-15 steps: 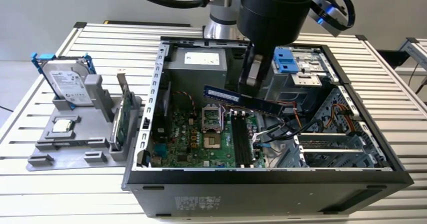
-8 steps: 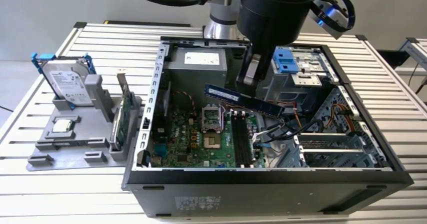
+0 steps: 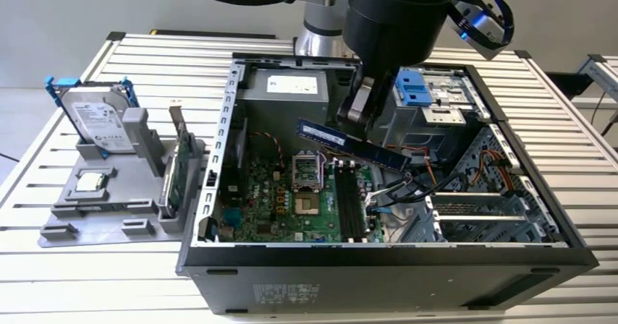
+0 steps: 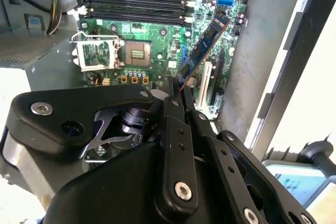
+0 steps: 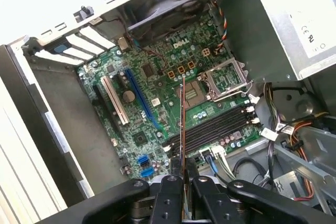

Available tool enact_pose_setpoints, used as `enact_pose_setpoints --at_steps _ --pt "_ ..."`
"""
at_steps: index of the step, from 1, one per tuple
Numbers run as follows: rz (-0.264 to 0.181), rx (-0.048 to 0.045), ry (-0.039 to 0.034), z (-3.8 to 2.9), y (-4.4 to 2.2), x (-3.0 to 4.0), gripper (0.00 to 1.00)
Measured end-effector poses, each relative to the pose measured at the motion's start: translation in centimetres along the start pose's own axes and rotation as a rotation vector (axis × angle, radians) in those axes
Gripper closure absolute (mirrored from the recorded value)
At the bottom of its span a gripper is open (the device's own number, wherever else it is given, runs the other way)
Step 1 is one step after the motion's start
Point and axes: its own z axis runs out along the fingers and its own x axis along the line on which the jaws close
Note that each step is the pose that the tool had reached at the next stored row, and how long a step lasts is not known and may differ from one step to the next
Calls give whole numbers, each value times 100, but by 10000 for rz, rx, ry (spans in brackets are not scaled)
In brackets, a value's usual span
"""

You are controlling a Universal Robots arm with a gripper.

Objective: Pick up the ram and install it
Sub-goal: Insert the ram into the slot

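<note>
The end effector is closed on the ram; held by one edge, I think, so contacts face the memory slots, at six o'clock in the exterior view.

The exterior view stands off the arm, high over the near side of the table. It looks down at a slant into the open computer case, from far enough back to take in the whole case and the hand above its inside. Both wrist views ride close behind the hand and look along its fingers at the motherboard. The first wrist view meets the ram edge-on; the second wrist view, from another side of the hand, sees its flat face. All three views share the motherboard, processor socket and memory slots.
</note>
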Motion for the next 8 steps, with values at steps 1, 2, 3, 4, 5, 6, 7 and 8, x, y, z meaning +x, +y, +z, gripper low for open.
enact_pose_setpoints --at_steps 1,2,3,4,5,6,7,8 --pt "82 -3 -1 0 0 0 100" --pt "165 -6 -1 0 0 0 100" --pt "251 -9 -2 0 0 0 100" --pt "335 -12 -3 0 0 0 100" --pt "416 -15 -3 0 0 0 100" --pt "504 -18 -3 0 0 0 100" --pt "589 -21 -4 0 0 0 100" --pt "672 -24 -5 0 0 0 100"
